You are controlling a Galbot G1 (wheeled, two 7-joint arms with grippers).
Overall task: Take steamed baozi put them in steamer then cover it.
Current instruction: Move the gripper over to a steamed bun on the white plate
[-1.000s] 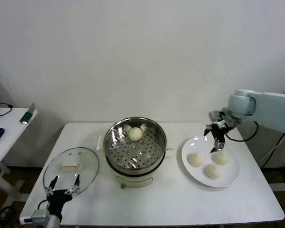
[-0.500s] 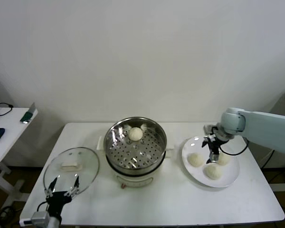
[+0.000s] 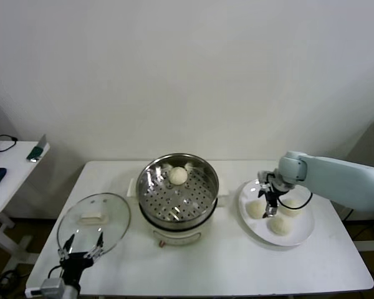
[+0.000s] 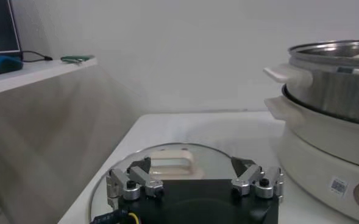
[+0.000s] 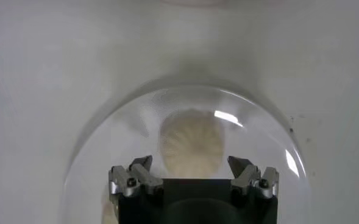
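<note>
The steamer stands mid-table with one baozi on its perforated tray. Three more baozi lie on a white plate to the right: a left one, a front one and a right one. My right gripper is open and low over the plate beside the left baozi. In the right wrist view its open fingers straddle a baozi lying just ahead. The cover lies flat at the front left. My left gripper hovers open at its near edge, empty, and also shows in the left wrist view.
The steamer's cream base and handle stand close to the cover in the left wrist view. A side table with small items stands at far left. The plate's rim curves around the right gripper.
My right gripper has moved almost straight down, from high over the plate to just over the left baozi. The left arm has not moved.
</note>
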